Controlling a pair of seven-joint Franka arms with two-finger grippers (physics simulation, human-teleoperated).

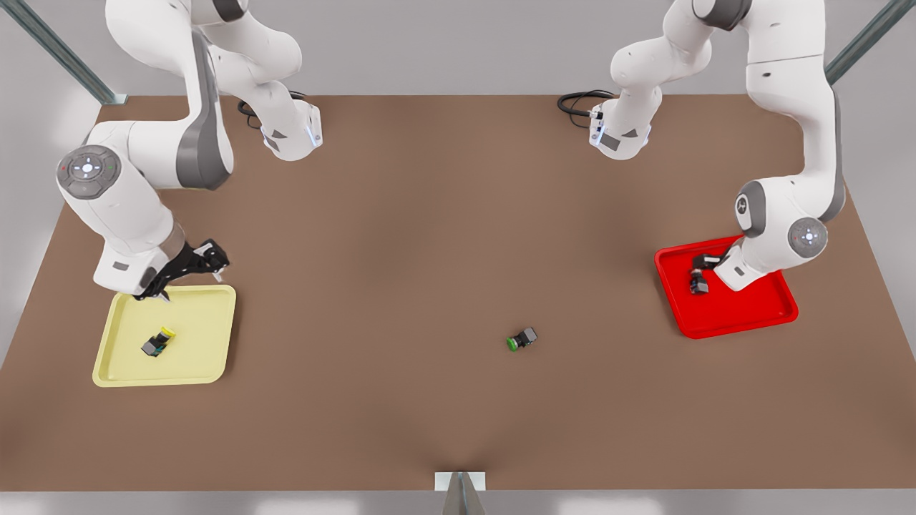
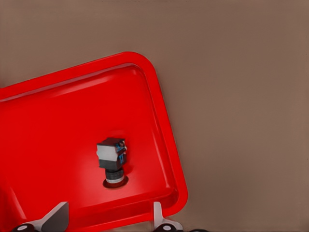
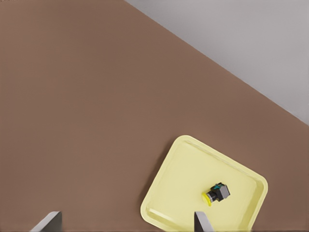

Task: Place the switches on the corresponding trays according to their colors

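The red tray (image 1: pixel 744 315) lies at the front view's right. On its floor stands a dark-bodied switch (image 2: pixel 112 162) with its cap turned down against the tray; it also shows as the switch (image 1: pixel 698 284). My left gripper (image 1: pixel 705 266) hovers just over it, open (image 2: pixel 107 220), fingers apart from it. The pale yellow tray (image 1: pixel 200 357) lies at the front view's left with the yellow-capped switch (image 1: pixel 159 342) on its side inside. My right gripper (image 1: pixel 189 270) hangs open (image 3: pixel 124 223) above that tray's (image 3: pixel 178 193) far rim, well off the yellow switch (image 3: pixel 216 193).
A green-capped switch (image 1: pixel 522 339) lies on the bare brown table (image 1: pixel 429 236) between the trays, nearer the red one. Both arm bases stand at the far edge. A grey metal post (image 1: pixel 460 493) rises at the near edge.
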